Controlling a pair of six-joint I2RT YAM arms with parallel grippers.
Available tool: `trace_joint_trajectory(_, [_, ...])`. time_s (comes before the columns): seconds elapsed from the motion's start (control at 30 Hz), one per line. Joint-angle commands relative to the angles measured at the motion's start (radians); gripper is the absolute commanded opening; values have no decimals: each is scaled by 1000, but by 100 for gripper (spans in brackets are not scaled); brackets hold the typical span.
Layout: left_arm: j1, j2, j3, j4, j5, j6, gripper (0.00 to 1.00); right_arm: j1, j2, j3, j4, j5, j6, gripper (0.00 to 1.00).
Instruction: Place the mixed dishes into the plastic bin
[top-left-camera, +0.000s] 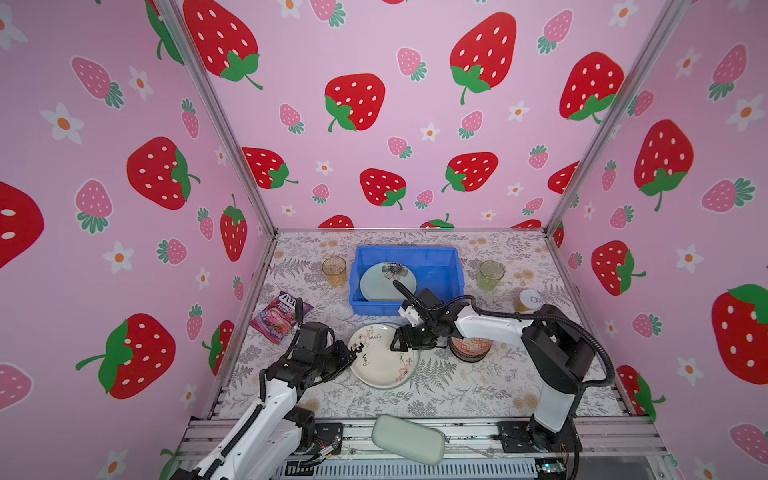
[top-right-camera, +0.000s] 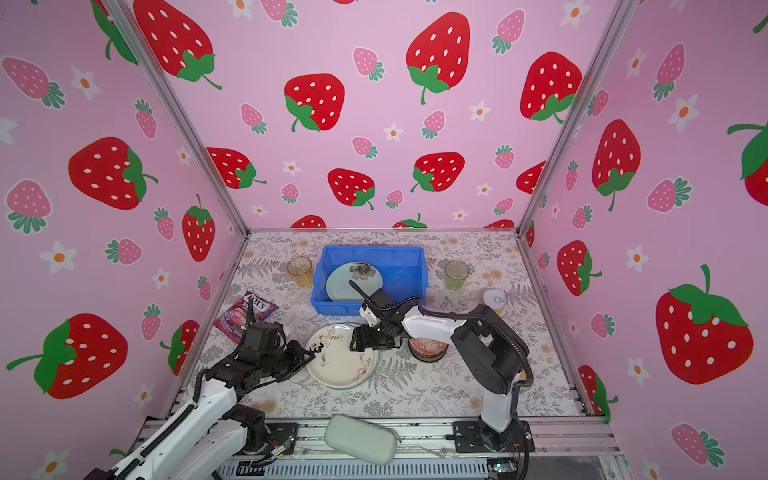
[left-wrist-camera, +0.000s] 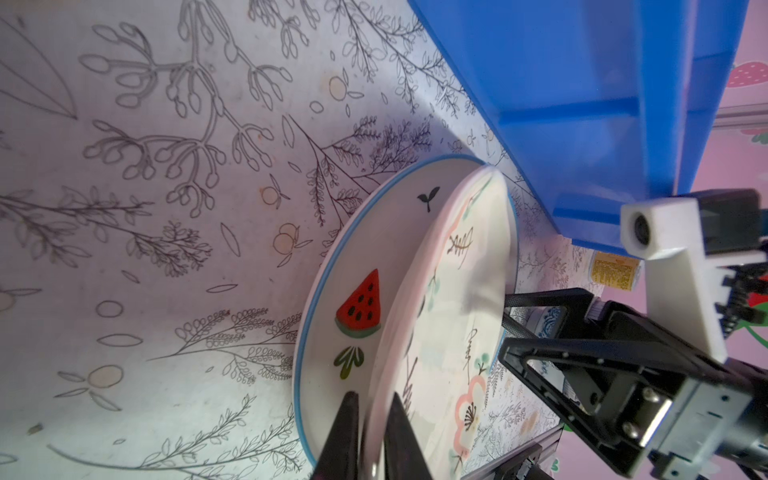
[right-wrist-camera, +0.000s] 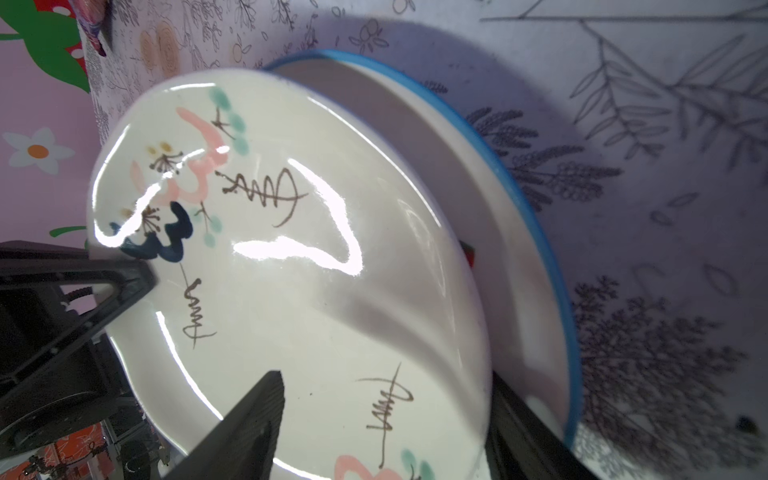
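On your left, the purple candy bag lies flat on the table. The amber tumbler stands upright just beside the left wall of the blue bin.

Your left gripper is pinched tight on the near rim of the flowered plate, with one finger on each face. That plate is tilted up off the watermelon plate, which lies flat beneath it on the table in front of the bin.

The bin holds one dish, the pale green floral plate, in its left half.

Your right gripper stands wide at the flowered plate's right edge. One finger is over the plate's face and the other is down by its rim. From the wrist view you can't be sure either finger touches it.

Just right of the plates sits the stack of bowls, orange one on top. The green tumbler stands upright to the right of the bin.
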Motion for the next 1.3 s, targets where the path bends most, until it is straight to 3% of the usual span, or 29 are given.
trace_joint_trajectory(0.0, [-1, -13, 50, 60, 75, -11, 7, 25, 9, 46, 52, -75, -2, 75])
trace_joint_trajectory(0.07, [-1, -19, 50, 57, 72, -10, 0, 26, 8, 47, 50, -72, -4, 75])
trace_joint_trajectory(0.4, [7, -93, 27, 67, 56, -28, 0, 24, -3, 81, 23, -51, -12, 75])
trace_joint_trajectory(0.73, [44, -163, -13, 116, 114, -82, 0, -4, -67, 145, -81, 17, -52, 79])
trace_joint_trajectory(1.1, [100, -240, -5, 97, 232, -76, 0, -113, -221, 169, -232, 13, -69, 84])
trace_joint_trajectory(1.27, [112, -251, 18, 124, 279, -84, 0, -204, -283, 182, -297, -50, -90, 85])
